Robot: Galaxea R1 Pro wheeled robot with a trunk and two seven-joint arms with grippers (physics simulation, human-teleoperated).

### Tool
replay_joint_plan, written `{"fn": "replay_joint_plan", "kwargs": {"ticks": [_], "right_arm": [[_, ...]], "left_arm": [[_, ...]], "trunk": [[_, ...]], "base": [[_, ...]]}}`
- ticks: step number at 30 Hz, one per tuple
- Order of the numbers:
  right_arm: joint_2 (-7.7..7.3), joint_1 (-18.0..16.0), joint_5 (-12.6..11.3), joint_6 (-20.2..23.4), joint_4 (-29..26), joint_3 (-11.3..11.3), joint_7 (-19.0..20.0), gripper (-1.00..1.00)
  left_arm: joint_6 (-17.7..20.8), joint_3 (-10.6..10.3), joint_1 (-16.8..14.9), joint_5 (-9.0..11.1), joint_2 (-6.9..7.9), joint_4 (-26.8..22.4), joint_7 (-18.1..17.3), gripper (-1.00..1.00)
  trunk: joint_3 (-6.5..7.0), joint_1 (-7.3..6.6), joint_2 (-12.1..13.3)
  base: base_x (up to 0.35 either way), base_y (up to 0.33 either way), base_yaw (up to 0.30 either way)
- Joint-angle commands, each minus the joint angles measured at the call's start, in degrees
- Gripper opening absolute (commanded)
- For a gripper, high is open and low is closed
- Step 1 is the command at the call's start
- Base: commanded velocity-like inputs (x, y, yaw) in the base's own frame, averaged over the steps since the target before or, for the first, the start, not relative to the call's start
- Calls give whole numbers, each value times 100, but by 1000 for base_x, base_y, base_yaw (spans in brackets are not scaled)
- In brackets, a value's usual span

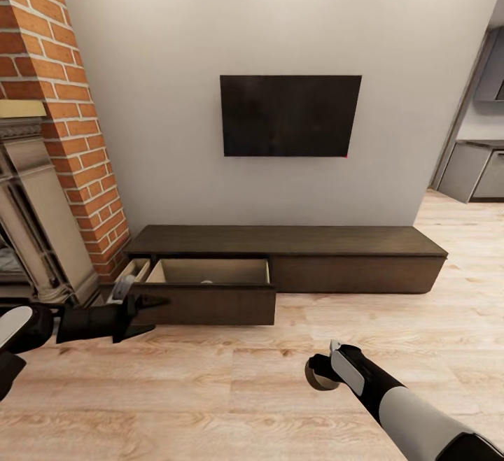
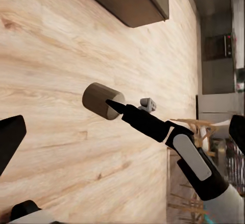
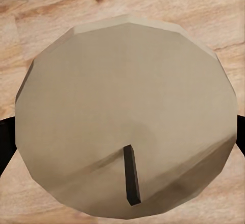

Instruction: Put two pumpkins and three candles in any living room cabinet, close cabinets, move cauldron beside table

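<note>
**One candle in the right gripper, cabinet drawer open**

One short, stubby, tan-brown cylindrical candle (image 2: 103, 100) was clamped between the black fingers of the right gripper (image 1: 323, 371), above the pale wooden plank floor (image 1: 210, 391) and in front of the cabinet. In the right wrist view the candle's (image 3: 127, 117) round faceted top faced the camera, a thin dark wick (image 3: 131, 175) standing from it, with the black finger edges just showing at either side. In the left wrist view the right gripper (image 2: 115, 106) met the candle's side, its white and black forearm trailing away.

The long, low, dark-brown wooden cabinet (image 1: 294, 254) stood against the grey wall below a black wall-mounted screen (image 1: 290, 115). Its left drawer (image 1: 210, 286) was pulled out, showing a light interior; a small pale object lay near the front, too small to identify. A red brick chimney column (image 1: 66, 97) with a stone fireplace surround (image 1: 35, 209) rose at the left.

The left gripper (image 1: 143, 307) hovered just beside the drawer's left front corner, its dark fingers spread wide and holding nothing.
</note>
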Motion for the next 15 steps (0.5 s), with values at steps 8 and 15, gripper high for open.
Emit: {"fn": "replay_joint_plan", "kwargs": {"ticks": [8,15], "right_arm": [[-3,-7,-62,42,-17,50,-51,-100],[-3,-3,-60,25,-17,49,-51,-100]], "left_arm": [[22,-70,0,1036,15,-9,-130,100],[31,-127,124,1088,31,-24,-938,100]], "trunk": [[-6,0,-4],[-6,0,-4]], "base": [[132,33,0],[309,91,0]]}}
